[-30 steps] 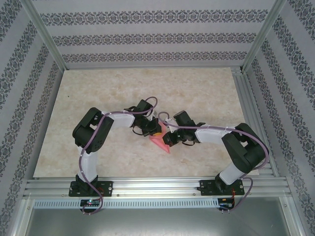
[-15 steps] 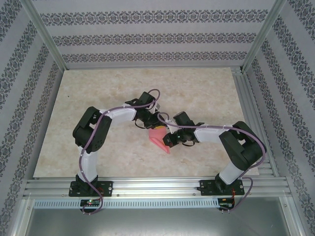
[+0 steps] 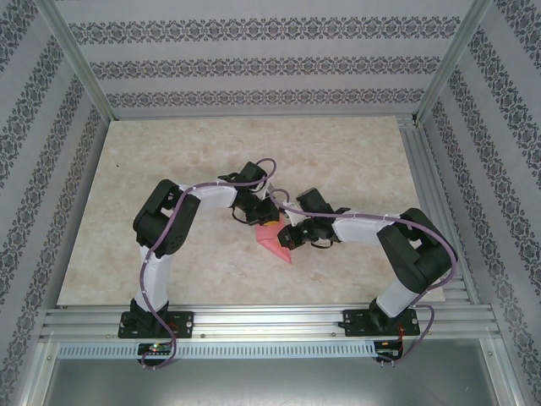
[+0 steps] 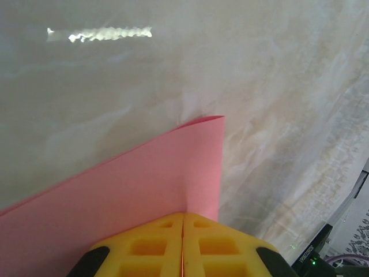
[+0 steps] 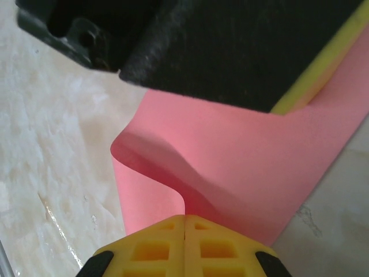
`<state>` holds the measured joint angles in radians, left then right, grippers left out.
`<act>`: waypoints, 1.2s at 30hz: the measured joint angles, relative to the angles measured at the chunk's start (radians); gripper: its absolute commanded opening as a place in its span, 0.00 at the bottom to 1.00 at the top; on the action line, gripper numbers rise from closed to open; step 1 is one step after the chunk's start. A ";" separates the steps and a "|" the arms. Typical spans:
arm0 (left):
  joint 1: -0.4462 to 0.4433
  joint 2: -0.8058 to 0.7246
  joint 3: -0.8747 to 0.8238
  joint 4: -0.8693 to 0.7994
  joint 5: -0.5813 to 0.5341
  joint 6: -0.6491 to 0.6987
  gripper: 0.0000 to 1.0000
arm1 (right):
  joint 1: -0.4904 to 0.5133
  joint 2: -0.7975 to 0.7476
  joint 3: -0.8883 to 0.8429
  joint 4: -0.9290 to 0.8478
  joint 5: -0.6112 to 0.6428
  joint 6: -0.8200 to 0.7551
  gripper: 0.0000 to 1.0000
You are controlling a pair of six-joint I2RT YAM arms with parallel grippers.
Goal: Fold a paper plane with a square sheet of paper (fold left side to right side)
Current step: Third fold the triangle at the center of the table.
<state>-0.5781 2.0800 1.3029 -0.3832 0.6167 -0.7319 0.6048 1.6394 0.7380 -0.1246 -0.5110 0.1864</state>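
Observation:
The pinkish-red sheet of paper [image 3: 274, 244] lies mid-table between the two arms, folded over into a pointed wedge with its tip toward the near edge. My left gripper [image 3: 264, 223] is at its far end, yellow fingers [image 4: 150, 245] shut on the sheet of paper [image 4: 144, 179] at a crease. My right gripper [image 3: 286, 239] comes from the right and is shut on the sheet of paper [image 5: 248, 167], which curls up in a loose loop ahead of its fingers [image 5: 155, 248]. The left gripper's black body [image 5: 219, 46] looms just above that loop.
The marbled tabletop [image 3: 169, 169] lies all round the paper. An aluminium rail [image 3: 270, 321] carries both arm bases along the near edge. Patterned walls close the back and sides. Purple cables [image 3: 269, 169] loop over both wrists.
The left arm's elbow has shifted right; its gripper drew back from the paper and has come down onto it again. The right arm and the paper have barely moved.

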 measured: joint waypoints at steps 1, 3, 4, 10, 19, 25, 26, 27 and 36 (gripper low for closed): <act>0.000 0.000 -0.001 0.001 0.000 0.001 0.09 | -0.002 0.000 0.002 -0.001 0.000 0.000 0.00; 0.000 -0.001 -0.003 0.004 0.002 0.002 0.09 | -0.006 0.000 0.004 -0.007 0.000 0.000 0.00; 0.000 -0.002 -0.005 0.006 0.003 0.002 0.09 | -0.011 0.000 0.004 -0.010 0.000 0.000 0.00; 0.000 -0.002 -0.007 0.011 0.003 0.002 0.09 | -0.012 0.000 0.004 -0.016 0.000 0.000 0.00; 0.000 -0.004 -0.010 0.013 0.003 0.003 0.09 | -0.012 0.010 0.003 -0.016 0.001 0.002 0.00; 0.000 -0.004 -0.013 0.019 0.003 0.002 0.09 | -0.012 0.013 -0.005 -0.014 0.001 0.008 0.00; 0.000 -0.005 -0.014 0.019 0.004 0.002 0.09 | -0.013 0.013 -0.009 -0.014 0.001 0.009 0.00; 0.000 -0.005 -0.014 0.019 0.003 0.003 0.09 | -0.014 0.013 -0.013 -0.014 0.001 0.011 0.00; 0.000 -0.006 -0.018 0.025 0.003 0.003 0.08 | -0.032 0.017 -0.014 -0.013 0.001 0.027 0.00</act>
<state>-0.5777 2.0735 1.2854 -0.3584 0.6201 -0.7292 0.5732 1.6562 0.7235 -0.1379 -0.5098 0.2131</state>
